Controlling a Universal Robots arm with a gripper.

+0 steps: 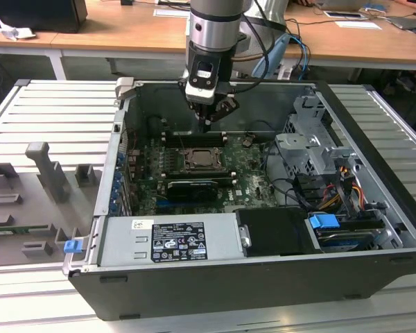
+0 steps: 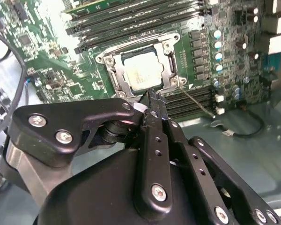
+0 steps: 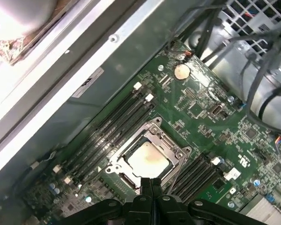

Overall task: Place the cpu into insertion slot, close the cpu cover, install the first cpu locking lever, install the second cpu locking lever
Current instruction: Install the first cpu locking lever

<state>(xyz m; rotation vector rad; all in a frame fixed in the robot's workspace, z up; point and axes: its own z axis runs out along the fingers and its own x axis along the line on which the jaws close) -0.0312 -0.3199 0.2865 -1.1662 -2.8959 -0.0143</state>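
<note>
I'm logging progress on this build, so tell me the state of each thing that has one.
cpu: seated flat, framed by the cover.
cpu cover: down over the cpu.
gripper: shut, empty, above the cover's edge.
computer case: side open.

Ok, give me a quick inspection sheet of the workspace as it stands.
Surface: slatted metal table, open computer case on it.
Job's things: cpu sits in the insertion slot; cpu cover lies flat around it; locking lever alongside, latching unclear.
Clutter: grey fixture blocks at the exterior view's left.
Grippers: gripper shut, tips by the cover's edge; contact unclear.
Cables: cable bundle inside the case, away from the socket.
Surroundings: wooden benches behind.
</note>
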